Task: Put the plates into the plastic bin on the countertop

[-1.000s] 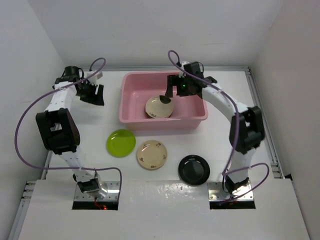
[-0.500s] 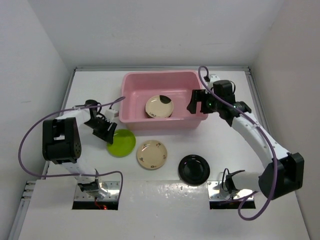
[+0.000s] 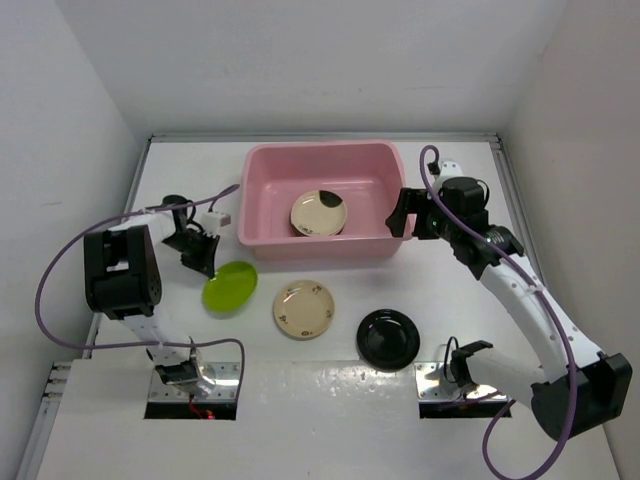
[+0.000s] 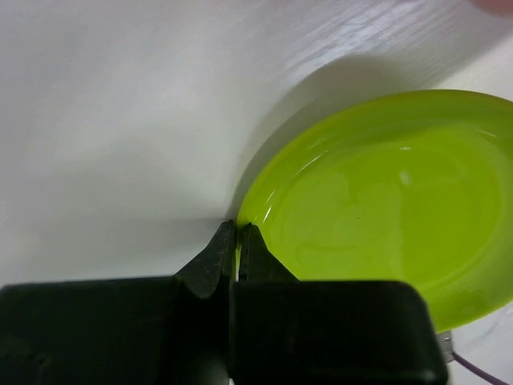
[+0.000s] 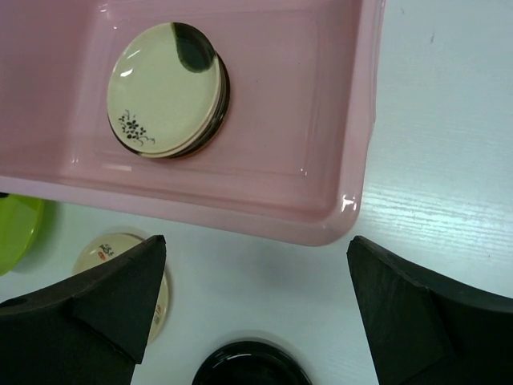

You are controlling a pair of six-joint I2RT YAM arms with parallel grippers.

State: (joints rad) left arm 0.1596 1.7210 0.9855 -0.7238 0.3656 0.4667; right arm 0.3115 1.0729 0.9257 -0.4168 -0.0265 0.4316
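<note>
A lime green plate lies left of centre on the countertop, tipped up at its left edge. My left gripper is shut on that rim, and in the left wrist view the gripper pinches the edge of the green plate. The pink plastic bin holds a cream plate with a black patch, which rests on a darker plate. A cream patterned plate and a black plate lie in front of the bin. My right gripper hangs open and empty over the bin's front right corner.
White walls enclose the table on the left, back and right. The left arm's purple cable arcs close to the bin's left wall. Both arm bases stand at the near edge.
The left arm swung from the back left down to the green plate, shut on its rim and tipped it up. The right gripper drew back out of the bin to its front right corner.
</note>
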